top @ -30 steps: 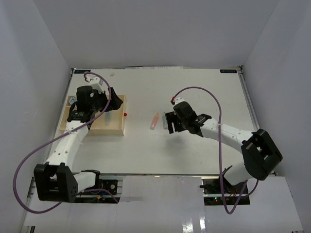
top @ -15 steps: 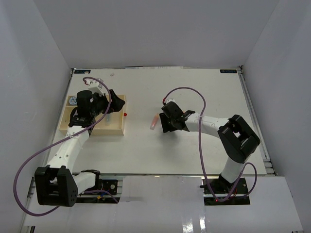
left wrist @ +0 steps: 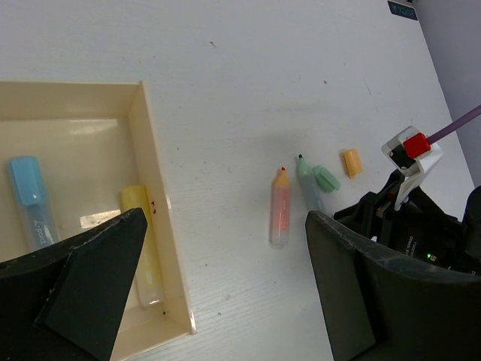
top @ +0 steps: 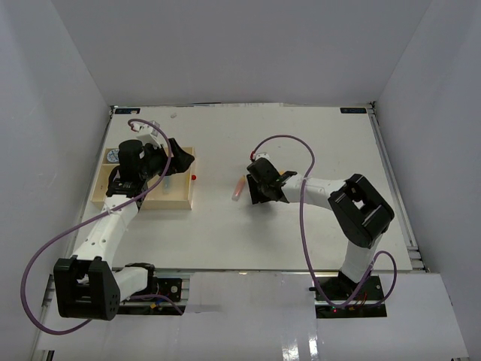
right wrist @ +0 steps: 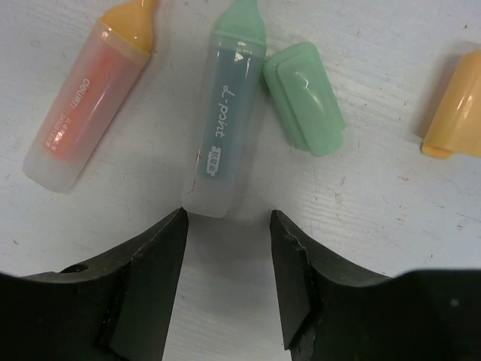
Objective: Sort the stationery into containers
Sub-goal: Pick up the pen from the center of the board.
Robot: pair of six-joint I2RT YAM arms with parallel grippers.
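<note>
I have blue marker (left wrist: 31, 203) and yellow marker (left wrist: 152, 271) in the tray (left wrist: 146, 150); orange marker (right wrist: 86, 105) and green marker (right wrist: 225, 128) lie outside; left hand (left wrist: 225, 278) and right hand (right wrist: 227, 248) are spread, empty.

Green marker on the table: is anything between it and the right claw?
Nothing visible. The green marker lies just ahead of the right claw, which is open, with only bare table between them. Its loose green cap and the orange marker lie alongside, clear of the gap.
</note>
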